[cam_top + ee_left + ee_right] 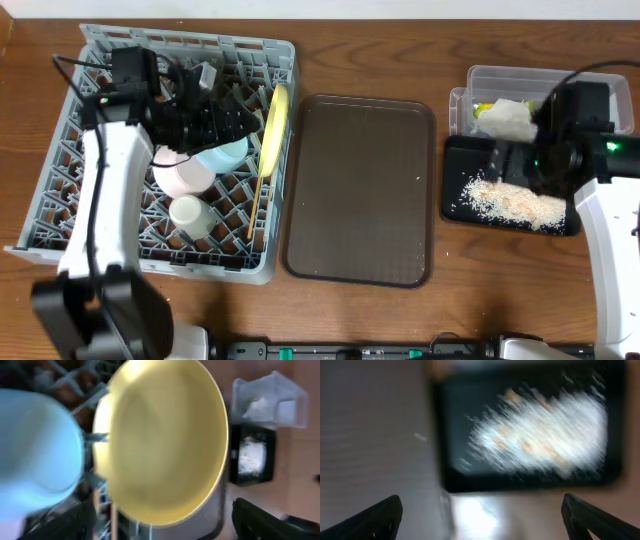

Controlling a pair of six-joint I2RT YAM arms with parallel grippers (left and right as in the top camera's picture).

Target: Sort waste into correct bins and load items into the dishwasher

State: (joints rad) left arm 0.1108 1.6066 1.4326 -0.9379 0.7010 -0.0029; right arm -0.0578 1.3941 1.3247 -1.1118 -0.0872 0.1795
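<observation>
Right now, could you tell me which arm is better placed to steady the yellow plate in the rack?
Left. The left hand sits over the grey rack beside the yellow plate; the right hand hovers over the black tray, beyond the brown tray.

Inspected left arm [100,190]: found white casing over the long links, black joint housings and a black base block [100,315]. Noted a small green indicator light [103,99] by the wrist and thin black cables [68,66] looping off it. Recorded the same white-and-black build on right arm [608,235], with a green light [610,148] and one black cable [600,69]. Logged matte black fingers [370,519] on right hand [485,517], blurred in close view.
</observation>
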